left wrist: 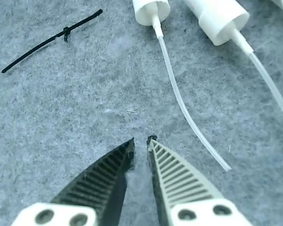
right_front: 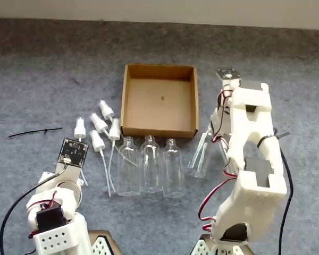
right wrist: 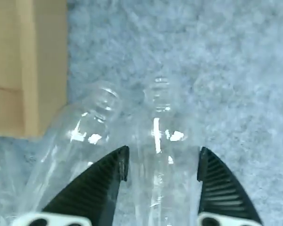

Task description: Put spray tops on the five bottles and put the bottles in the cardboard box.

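Note:
Three clear bottles (right_front: 150, 163) lie side by side in front of the open cardboard box (right_front: 130, 101). Two more clear bottles (right_front: 202, 154) lie by the box's near right corner. In the right wrist view my right gripper (right wrist: 162, 160) is open, its fingers on either side of one bottle (right wrist: 158, 127), with the other bottle (right wrist: 85, 136) beside it next to the box wall (right wrist: 28, 70). Several white spray tops (right_front: 98, 123) with thin tubes lie left of the box. My left gripper (left wrist: 141, 143) is nearly shut with nothing in it, just short of two spray tops (left wrist: 151, 9).
A black cable tie (right_front: 34, 132) lies on the grey felt at the far left, also in the left wrist view as a cable tie (left wrist: 52, 40). Both arm bases stand at the table's near edge. The right arm (right_front: 252, 154) stretches over the area beside the box.

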You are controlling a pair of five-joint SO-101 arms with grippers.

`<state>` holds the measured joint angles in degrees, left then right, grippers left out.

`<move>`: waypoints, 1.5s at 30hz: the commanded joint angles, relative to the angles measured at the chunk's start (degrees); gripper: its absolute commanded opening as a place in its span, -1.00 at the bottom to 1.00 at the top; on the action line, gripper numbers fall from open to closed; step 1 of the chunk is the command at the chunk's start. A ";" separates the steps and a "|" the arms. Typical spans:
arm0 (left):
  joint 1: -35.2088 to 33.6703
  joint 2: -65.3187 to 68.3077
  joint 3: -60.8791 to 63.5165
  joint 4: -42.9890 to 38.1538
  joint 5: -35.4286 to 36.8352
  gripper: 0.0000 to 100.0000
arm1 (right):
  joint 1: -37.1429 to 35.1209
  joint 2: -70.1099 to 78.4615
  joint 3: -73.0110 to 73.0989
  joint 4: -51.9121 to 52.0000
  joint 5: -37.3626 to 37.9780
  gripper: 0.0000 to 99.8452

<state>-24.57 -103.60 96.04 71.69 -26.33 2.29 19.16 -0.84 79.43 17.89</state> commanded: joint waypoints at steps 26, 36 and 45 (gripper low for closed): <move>-0.40 -0.75 1.10 0.18 -0.44 -0.87 | 5.76 3.65 -2.86 -0.22 -1.41 -0.93; -0.40 -0.75 1.10 -0.18 -0.53 -0.87 | 4.79 -29.41 4.97 -0.22 -7.30 -1.00; -0.75 -0.92 0.75 -1.41 -6.51 -0.87 | -6.29 -56.40 27.65 -8.84 -10.37 -0.99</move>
<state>-24.57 -103.60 96.04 71.69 -31.43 -1.67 -28.13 21.58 74.77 9.27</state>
